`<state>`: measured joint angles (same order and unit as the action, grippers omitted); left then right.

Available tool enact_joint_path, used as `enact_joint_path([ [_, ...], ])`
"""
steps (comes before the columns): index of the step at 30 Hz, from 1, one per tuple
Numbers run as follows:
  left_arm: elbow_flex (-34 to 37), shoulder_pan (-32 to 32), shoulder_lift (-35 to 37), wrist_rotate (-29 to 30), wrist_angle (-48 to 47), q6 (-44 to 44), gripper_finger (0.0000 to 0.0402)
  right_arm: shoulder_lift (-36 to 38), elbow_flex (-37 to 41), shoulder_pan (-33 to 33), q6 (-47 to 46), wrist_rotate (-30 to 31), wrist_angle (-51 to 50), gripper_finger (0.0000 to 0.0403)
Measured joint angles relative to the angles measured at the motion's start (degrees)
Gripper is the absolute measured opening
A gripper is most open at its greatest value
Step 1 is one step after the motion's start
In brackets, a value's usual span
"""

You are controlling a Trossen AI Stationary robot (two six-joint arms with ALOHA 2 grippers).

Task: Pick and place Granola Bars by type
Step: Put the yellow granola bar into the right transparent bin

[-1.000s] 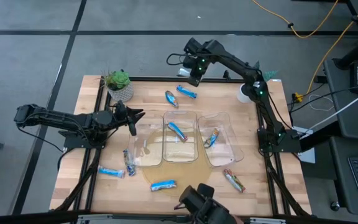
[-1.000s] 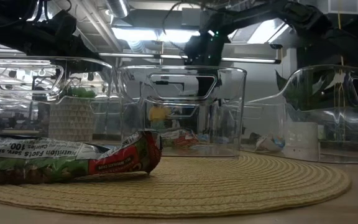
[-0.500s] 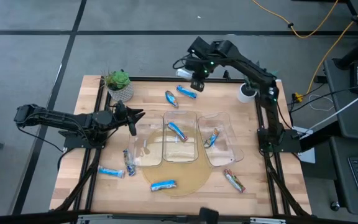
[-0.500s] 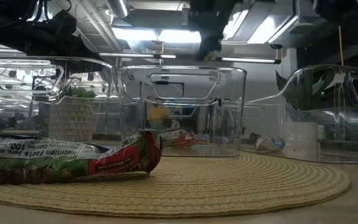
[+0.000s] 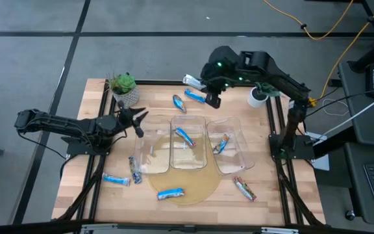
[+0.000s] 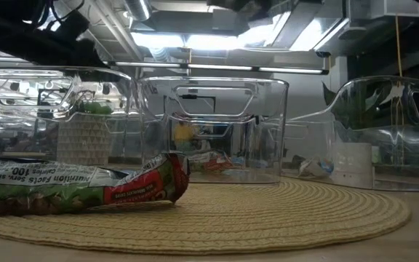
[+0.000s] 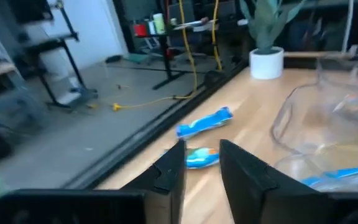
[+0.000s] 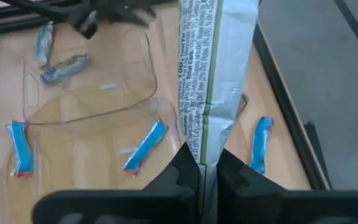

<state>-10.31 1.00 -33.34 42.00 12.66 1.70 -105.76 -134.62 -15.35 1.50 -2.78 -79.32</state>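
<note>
Swinging right since a moment ago, our right arm has carried its catch away from the far table edge, and the right gripper (image 5: pixel 208 91) now hangs over the far side of the table, its fingers pinched tight on a silvery granola bar (image 8: pixel 209 74) that sticks out past the fingertips.

Nearest to us on the table, a blue-and-white bar (image 5: pixel 171 193) lies at the near rim of the round woven mat (image 5: pixel 200 188), with a red-and-silver bar (image 5: pixel 244 188) off to the right and two more bars, a blue one (image 5: pixel 116 179) and a darker one (image 5: pixel 135 169), off to the left. From table height, one red-ended wrapper (image 6: pixel 78 191) fills the near left of the mat.

Moving farther in, we see three clear plastic bins side by side: the left bin (image 5: pixel 149 151) holds nothing we can make out, the middle bin (image 5: pixel 188 153) holds a blue bar (image 5: pixel 186 137), and the right bin (image 5: pixel 234 151) holds a silvery bar with orange (image 5: pixel 221 144).

Our left gripper (image 5: pixel 135 120) waits at the left bin's far left corner, fingers a little apart and holding nothing.

Beyond the bins, two bars lie on bare wood: a silvery-blue one (image 5: pixel 179 103) and a bright blue one (image 5: pixel 195 96) just left of the right gripper. A small potted plant (image 5: pixel 123 89) stands at the far left corner, a white cup (image 5: pixel 257 97) at the far right.
</note>
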Motion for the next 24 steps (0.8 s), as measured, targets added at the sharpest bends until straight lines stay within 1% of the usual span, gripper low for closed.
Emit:
enact_joint_path([
  [2,0.0,0.01,0.01,1.32,-0.01,2.95,0.0088,1.32,0.82,1.66,-2.24,2.72,-3.18,0.002],
  [6,0.0,0.01,0.01,0.98,-0.01,4.0,0.0088,3.22,1.21,5.39,-7.55,8.93,-11.56,0.0046],
  [7,0.0,0.01,0.01,0.81,-0.03,4.02,0.0088,4.09,1.65,6.31,-8.52,10.06,-10.61,0.0048],
  [9,0.0,0.01,-0.03,-0.06,-0.01,4.01,0.0088,6.58,3.31,8.02,-9.7,10.28,-9.83,0.0046],
  [12,0.0,0.01,0.08,-1.32,0.02,4.03,0.0088,10.35,6.35,9.78,-12.98,10.98,-10.66,0.0031],
  [15,0.0,0.01,0.06,-1.6,-0.11,4.01,0.0088,15.18,13.26,10.96,-15.9,12.77,-10.06,0.0015],
  [19,0.0,0.01,0.08,-1.92,-0.02,3.42,0.0088,23.43,25.61,11.88,-19.43,15.79,-8.51,0.0016],
  [24,0.0,0.01,0.08,-5.9,-0.04,-3.62,0.0088,32.54,43.21,11.82,-20.98,16.25,0.72,0.0046],
])
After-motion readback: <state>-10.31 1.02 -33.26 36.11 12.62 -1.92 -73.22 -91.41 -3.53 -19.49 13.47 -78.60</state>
